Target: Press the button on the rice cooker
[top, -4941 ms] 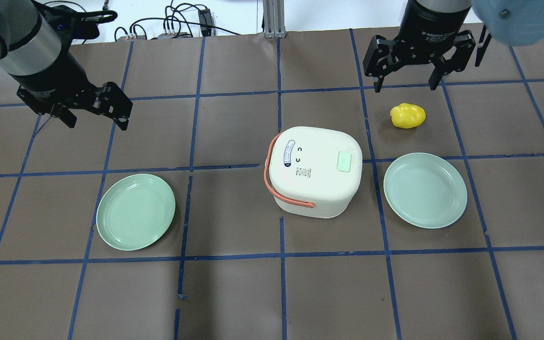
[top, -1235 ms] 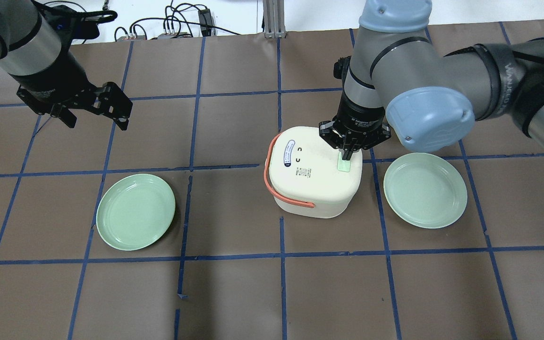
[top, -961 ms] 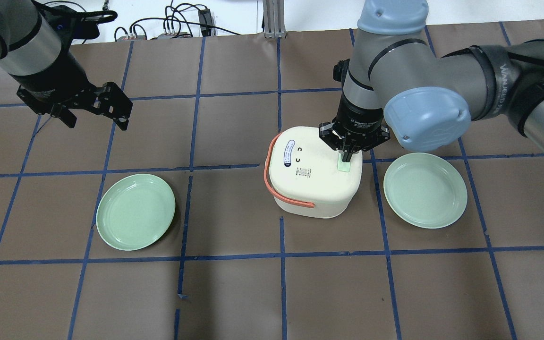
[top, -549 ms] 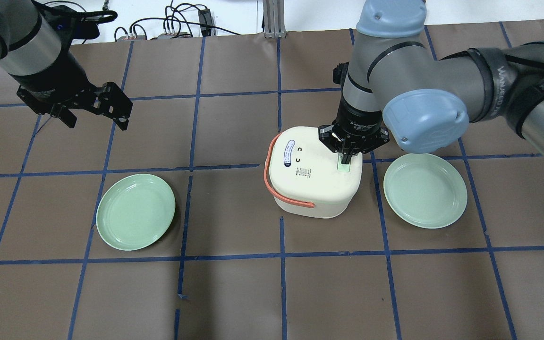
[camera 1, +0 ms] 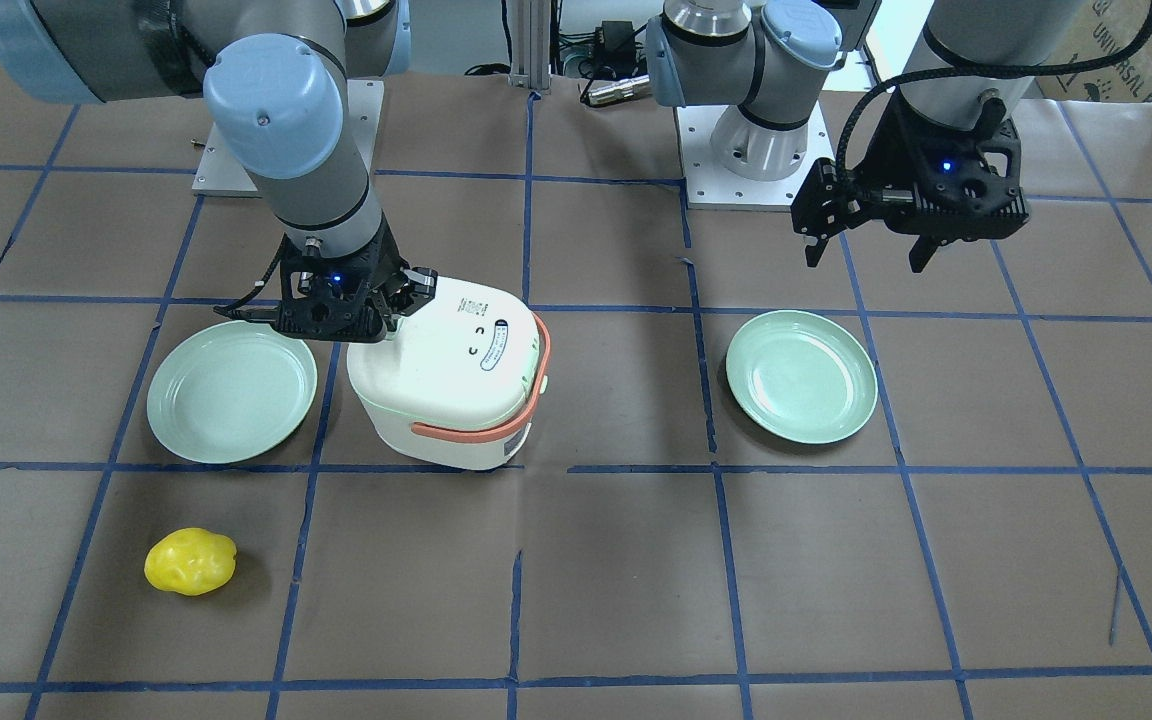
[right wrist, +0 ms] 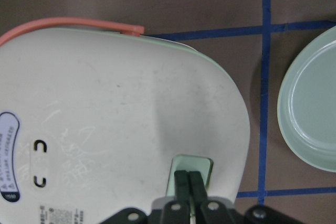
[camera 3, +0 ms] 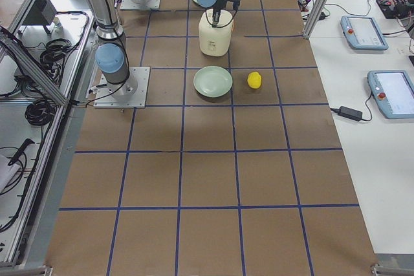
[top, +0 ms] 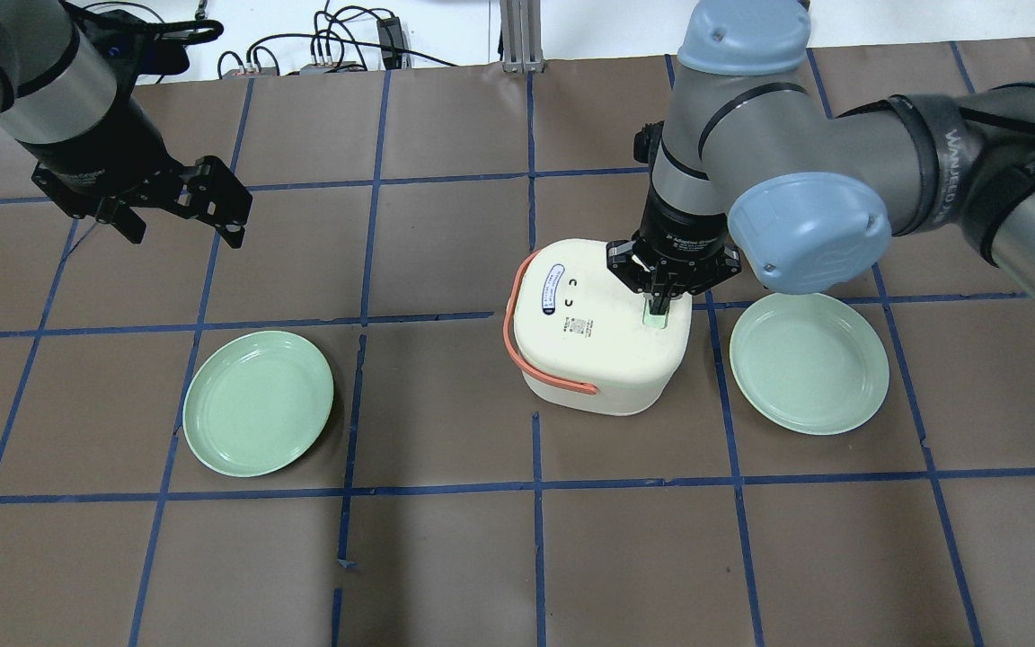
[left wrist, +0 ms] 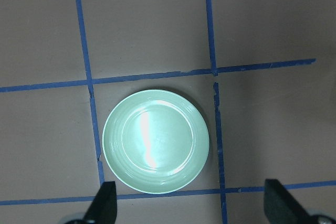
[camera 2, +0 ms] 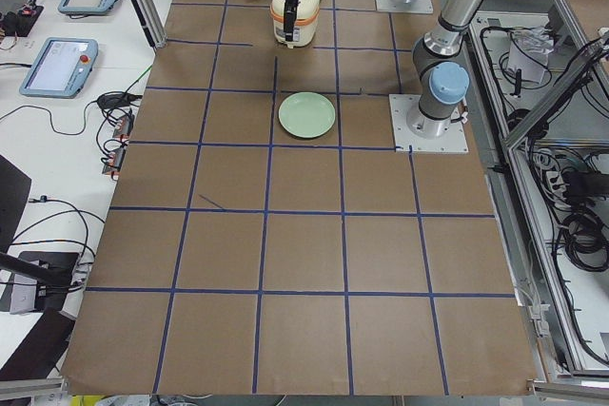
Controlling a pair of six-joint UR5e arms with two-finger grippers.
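Rice cooker (top: pixel 598 332) stands near the middle of the table (top: pixel 446 557), between two green plates, its orange handle (top: pixel 507 328) toward my left; its pale green button (right wrist: pixel 192 162) sits on the lid by the edge nearest the right plate (top: pixel 809 361); my right gripper (top: pixel 659 304) points straight down there, fingers pressed together with nothing between them, tips on the button; my left gripper (top: pixel 183 235) hangs spread wide and empty, well apart, beyond the left plate (top: pixel 257 402); a yellow lumpy thing (camera 1: pixel 190 561) lies beyond the right plate.

Overhead, front views oppose; both share rice cooker (top: pixel 598 346).
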